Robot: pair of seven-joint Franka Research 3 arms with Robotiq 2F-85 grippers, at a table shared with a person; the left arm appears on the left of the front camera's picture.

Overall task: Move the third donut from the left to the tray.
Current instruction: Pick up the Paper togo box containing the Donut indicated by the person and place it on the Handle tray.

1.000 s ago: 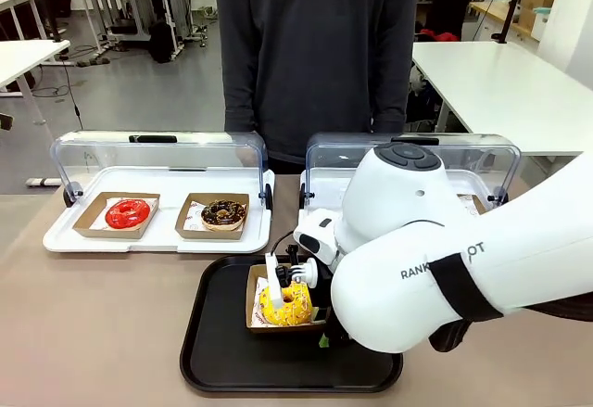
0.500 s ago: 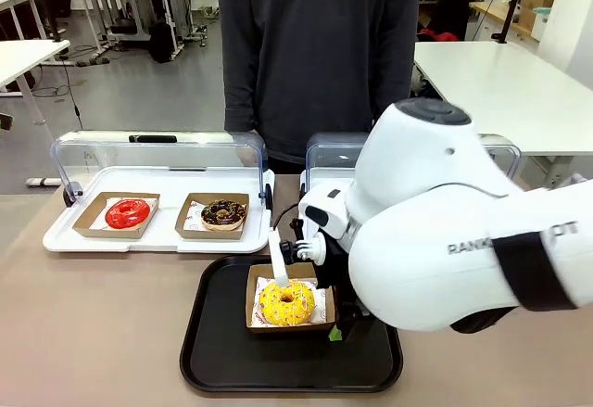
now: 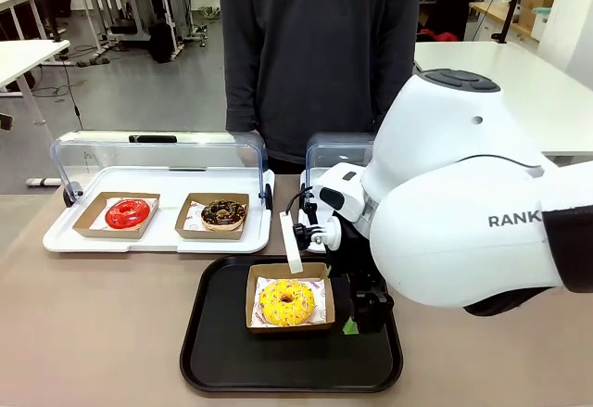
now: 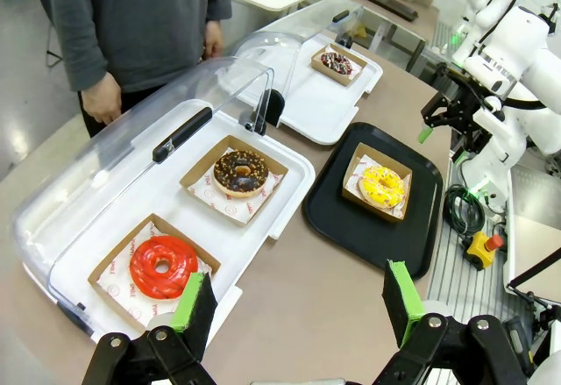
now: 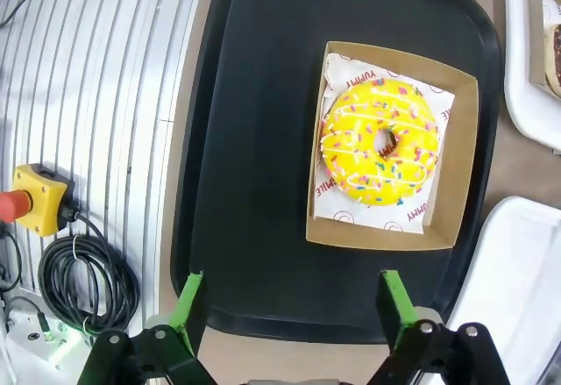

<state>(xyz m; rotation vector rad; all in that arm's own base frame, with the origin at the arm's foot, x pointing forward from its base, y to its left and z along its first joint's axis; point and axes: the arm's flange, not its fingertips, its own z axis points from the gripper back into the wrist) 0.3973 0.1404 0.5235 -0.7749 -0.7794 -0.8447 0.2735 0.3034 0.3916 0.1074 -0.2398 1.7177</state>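
Note:
The third donut from the left (image 3: 286, 301), yellow-glazed with sprinkles, lies in its brown cardboard holder on the black tray (image 3: 222, 351). My right gripper (image 3: 354, 319) hangs just right of the holder, raised off the tray. From the right wrist the donut (image 5: 379, 153) and the tray (image 5: 254, 139) lie below, and the right gripper (image 5: 289, 302) is open with nothing between its green pads. My left gripper (image 4: 298, 302) is open and high over the table, looking at the donut (image 4: 382, 185) on the tray (image 4: 368, 236) from afar.
A white tray with a raised clear lid (image 3: 157, 231) holds a red donut (image 3: 128, 213) and a chocolate donut (image 3: 223, 213). A second lidded tray (image 4: 324, 96) holds another chocolate donut (image 4: 337, 62). A person (image 3: 320, 55) stands at the far side. A yellow stop button (image 5: 35, 196) and cables lie off the table.
My right gripper opened, let go of the donut's holder, and rose back to the right. The donut stays on the tray.

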